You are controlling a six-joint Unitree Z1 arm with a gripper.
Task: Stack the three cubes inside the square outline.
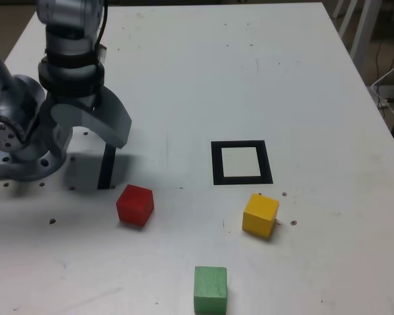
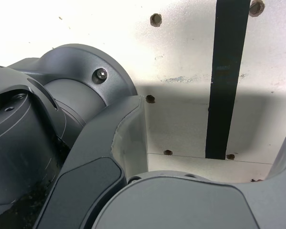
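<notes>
Sitting apart on matte white drilled table (image 1: 302, 79): red cube (image 1: 134, 205), yellow cube (image 1: 260, 214), green cube (image 1: 210, 289); black tape square (image 1: 241, 162) empty; grey gripper (image 1: 85, 134) jaws spread, empty.

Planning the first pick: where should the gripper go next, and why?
Probably toward the red cube. The gripper hangs open and empty over the black tape strip, the square outline is empty, and red lies nearest.

Silver-grey arm (image 1: 69, 39), black joint bands, dark-grey curved claw (image 1: 92, 134) (visible screw heads)
</notes>
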